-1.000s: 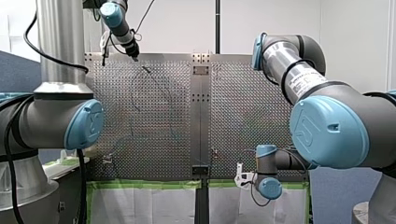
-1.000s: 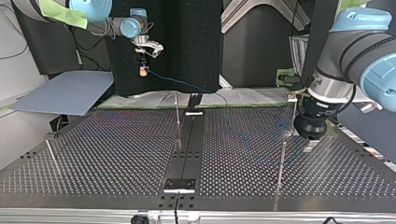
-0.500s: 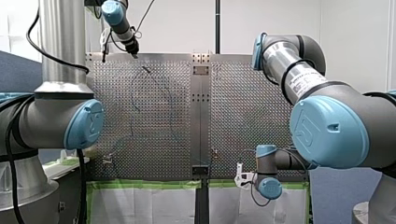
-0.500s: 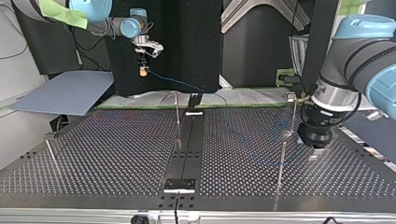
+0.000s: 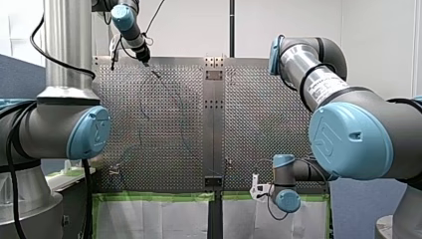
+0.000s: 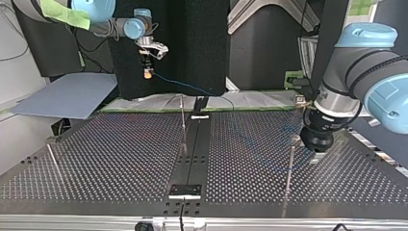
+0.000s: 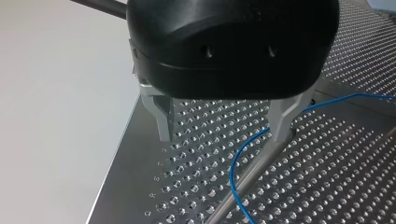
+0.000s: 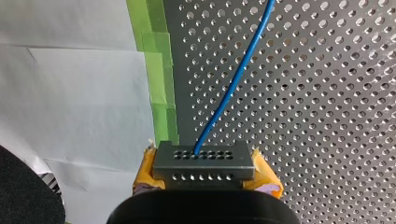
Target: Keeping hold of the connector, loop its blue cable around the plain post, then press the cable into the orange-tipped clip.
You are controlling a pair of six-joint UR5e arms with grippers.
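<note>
Right wrist view: my right gripper pinches the connector between its yellow pads, and the blue cable runs from it out over the perforated table. In the left wrist view my left gripper stands spread, one metal finger just beside the plain post, the cable curving alongside that post
</note>
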